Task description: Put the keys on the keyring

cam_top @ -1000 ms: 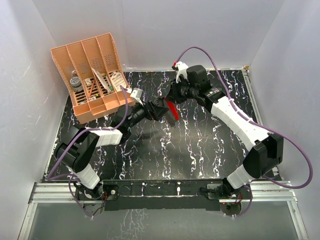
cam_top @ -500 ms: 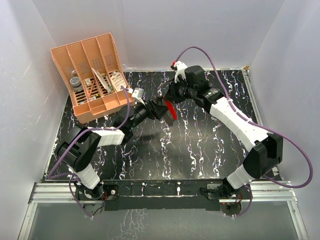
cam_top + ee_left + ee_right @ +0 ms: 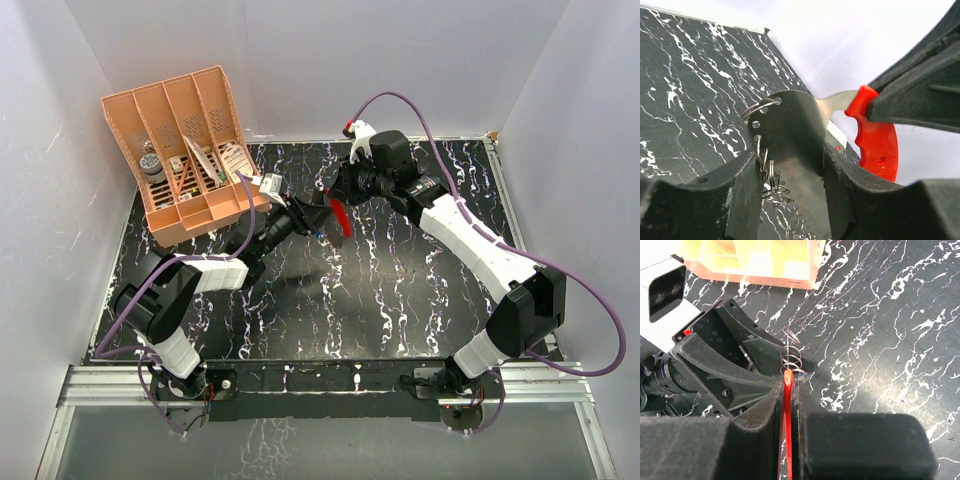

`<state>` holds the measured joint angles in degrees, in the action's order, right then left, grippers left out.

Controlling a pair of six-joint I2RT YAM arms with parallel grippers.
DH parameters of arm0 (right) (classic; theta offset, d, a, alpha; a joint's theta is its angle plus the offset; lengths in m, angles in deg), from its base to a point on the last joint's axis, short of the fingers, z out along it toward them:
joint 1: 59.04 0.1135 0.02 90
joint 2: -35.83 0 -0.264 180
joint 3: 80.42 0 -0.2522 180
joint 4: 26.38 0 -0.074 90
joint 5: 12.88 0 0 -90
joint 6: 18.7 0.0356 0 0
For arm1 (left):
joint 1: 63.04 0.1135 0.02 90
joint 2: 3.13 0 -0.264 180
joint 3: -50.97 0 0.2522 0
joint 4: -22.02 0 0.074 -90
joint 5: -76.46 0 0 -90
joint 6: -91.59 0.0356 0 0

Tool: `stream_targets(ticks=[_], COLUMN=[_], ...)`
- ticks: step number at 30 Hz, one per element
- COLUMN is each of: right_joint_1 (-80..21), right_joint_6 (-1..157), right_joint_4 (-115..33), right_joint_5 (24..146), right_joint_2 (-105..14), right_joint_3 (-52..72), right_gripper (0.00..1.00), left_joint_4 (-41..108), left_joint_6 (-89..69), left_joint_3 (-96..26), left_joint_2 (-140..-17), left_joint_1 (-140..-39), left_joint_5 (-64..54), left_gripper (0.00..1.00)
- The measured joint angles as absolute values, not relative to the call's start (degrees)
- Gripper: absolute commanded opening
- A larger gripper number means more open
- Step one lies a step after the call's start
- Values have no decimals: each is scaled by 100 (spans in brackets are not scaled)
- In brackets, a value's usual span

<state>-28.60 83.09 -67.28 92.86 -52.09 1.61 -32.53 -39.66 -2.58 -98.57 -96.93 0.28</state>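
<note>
The left jaws have drawn in from their wide spread of a second ago, and the left arm [image 3: 205, 272] has eased forward so its tip sits against the keyring [image 3: 343, 216]. The right arm [image 3: 470, 240] has hardly shifted; the keyring stands a touch higher and further back.

An orange plastic rack [image 3: 185, 150] leans at the far left corner of the counter [image 3: 400, 300], split into four tall slots with perforated walls and a low tray along its front. One slot holds a dark ribbed cylinder [image 3: 152, 166] with a pale top, the next some thin sticks [image 3: 196, 160], and the rightmost a white printed card [image 3: 236, 158].

The keyring hangs in the air over the far middle of the counter, between the two arms. The right jaws are clenched on its red side [image 3: 879, 147], a smooth, curved, glossy piece that shows edge-on as a thin red line in the right wrist view. Its silver side [image 3: 790, 135] is a flat brushed-metal plate with a rounded end and small holes, with thin wire rings [image 3: 759, 107] threaded through them. That plate lies between the left fingers [image 3: 740, 195], close at both edges; whether they grip it I cannot tell.

The counter is black with white marble veining.
</note>
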Motion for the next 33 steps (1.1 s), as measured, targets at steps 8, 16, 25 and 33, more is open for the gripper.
stream_targets(ticks=[8, 16, 25, 33], right_joint_1=[-2849, -2849, -2849, -2838], right_joint_6=[8323, 8329, 8386, 8392], right_joint_4=[-6688, -6682, -6439, -6037], right_joint_5=[9289, 9291, 9332, 9354], right_joint_2=[-5209, -5209, -5209, -5194], right_joint_3=[168, 168, 242, 509], right_gripper=[0, 0, 28, 34], left_joint_4=[-3258, -3249, -3277, -3303], left_joint_6=[-4126, -4215, -4318, -4388], left_joint_3=[-280, -288, -288, -288], left_joint_2=[-9857, -9857, -9859, -9859], left_joint_1=[-9656, -9653, -9664, -9690], left_joint_5=[2, 21, 126, 290], left_gripper=[18, 7, 6, 6])
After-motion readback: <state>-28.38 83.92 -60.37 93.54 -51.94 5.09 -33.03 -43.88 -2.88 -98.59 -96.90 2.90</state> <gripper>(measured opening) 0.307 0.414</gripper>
